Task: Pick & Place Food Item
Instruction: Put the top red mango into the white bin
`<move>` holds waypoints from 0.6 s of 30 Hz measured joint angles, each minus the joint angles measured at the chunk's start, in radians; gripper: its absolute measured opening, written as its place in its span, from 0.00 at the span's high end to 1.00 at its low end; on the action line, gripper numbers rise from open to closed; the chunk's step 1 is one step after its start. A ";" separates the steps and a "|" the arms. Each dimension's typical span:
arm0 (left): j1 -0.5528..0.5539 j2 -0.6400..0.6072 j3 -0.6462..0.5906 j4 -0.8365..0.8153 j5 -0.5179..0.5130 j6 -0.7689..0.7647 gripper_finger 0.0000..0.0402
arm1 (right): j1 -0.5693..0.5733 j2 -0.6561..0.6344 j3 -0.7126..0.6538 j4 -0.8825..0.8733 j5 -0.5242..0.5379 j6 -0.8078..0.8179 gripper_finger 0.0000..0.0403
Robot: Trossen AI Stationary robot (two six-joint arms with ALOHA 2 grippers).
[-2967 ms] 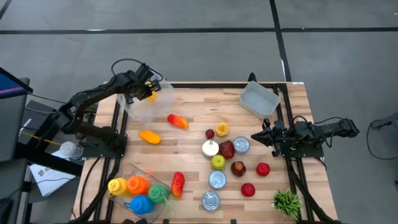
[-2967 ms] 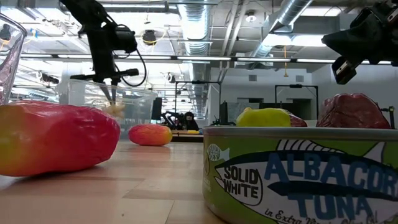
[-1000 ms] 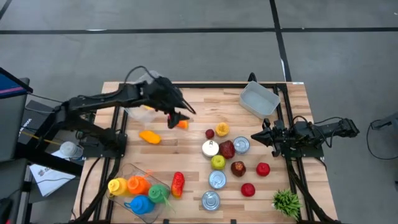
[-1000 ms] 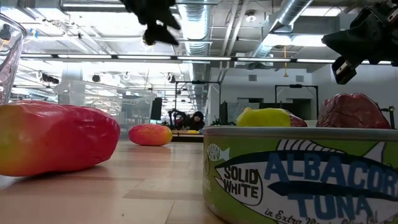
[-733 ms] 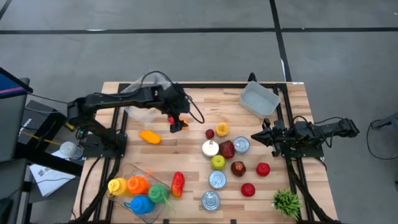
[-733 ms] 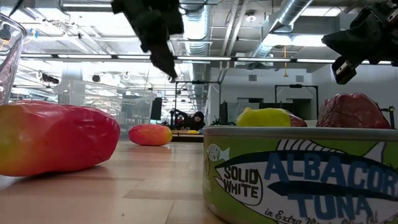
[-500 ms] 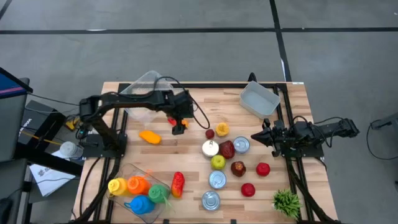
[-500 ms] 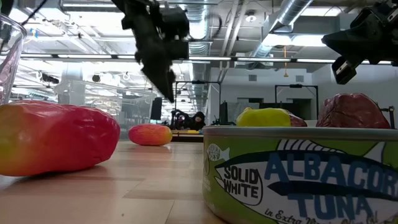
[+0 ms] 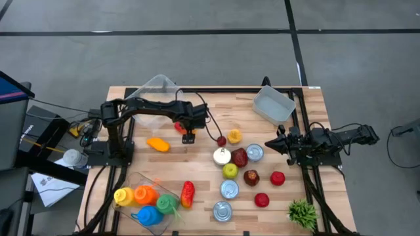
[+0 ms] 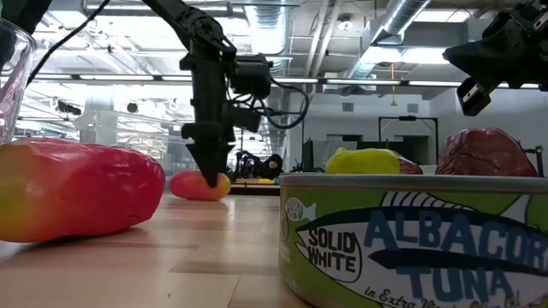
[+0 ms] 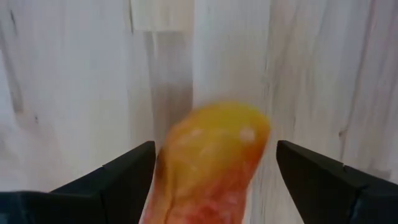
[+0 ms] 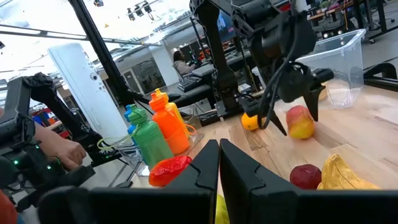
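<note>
Pale wooden-slat table (image 9: 203, 196) in an open workshop hall; ceiling ducts and strip lights noted in the low view.

Left gripper (image 9: 188, 128) is lowered over a red-and-yellow mango (image 11: 205, 165) near the middle of the table's far half. Jaws are spread wide, one black finger on each side of the fruit, not closed on it; in the left wrist view a gap is seen on both sides. Whether the tips touch the wood cannot be told. Nothing is held.

Mango: smooth, glossy, rounded and elongated, lying flat on the slats. It is judged a light plastic replica, stiff but slippery. Hold is best taken across the narrow middle, where the sides run most parallel; a grip near a tapered end would likely squeeze it out.

Outward from there: an orange piece of food (image 9: 157, 143) lies nearer the left edge, and a clear thin-walled plastic bin (image 9: 152, 85) stands at the far left corner. A second clear bin (image 9: 273, 104) stands at the far right corner. Tins, red and green fruit are clustered toward the right.

Right gripper (image 9: 270, 144) is parked by the right edge, jaws pressed together, empty.
</note>
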 joint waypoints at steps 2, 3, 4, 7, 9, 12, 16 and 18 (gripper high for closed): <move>0.000 -0.002 -0.017 0.010 0.003 0.000 0.21 | 0.000 0.000 0.000 0.000 0.000 0.000 0.98; 0.000 -0.001 -0.025 0.012 0.005 0.000 0.22 | 0.000 0.000 0.000 0.000 0.000 0.000 0.98; 0.000 -0.001 -0.029 0.007 0.007 -0.001 0.23 | 0.000 0.000 0.000 0.000 0.000 0.000 0.98; 0.000 -0.001 -0.031 0.009 0.007 -0.003 0.29 | 0.000 0.000 0.000 0.000 0.000 0.000 0.98; -0.003 -0.001 -0.031 0.023 0.007 -0.005 0.33 | 0.000 0.000 0.000 0.000 0.000 0.000 0.98; -0.010 -0.001 -0.031 0.032 0.007 -0.005 0.41 | 0.000 0.000 0.000 0.000 0.000 0.000 0.98; -0.029 -0.004 -0.031 0.028 0.008 -0.048 0.47 | 0.000 0.000 0.000 0.000 0.000 0.000 0.98; -0.042 -0.026 -0.031 0.026 0.015 -0.071 0.47 | 0.000 0.000 0.000 0.000 0.000 0.000 0.98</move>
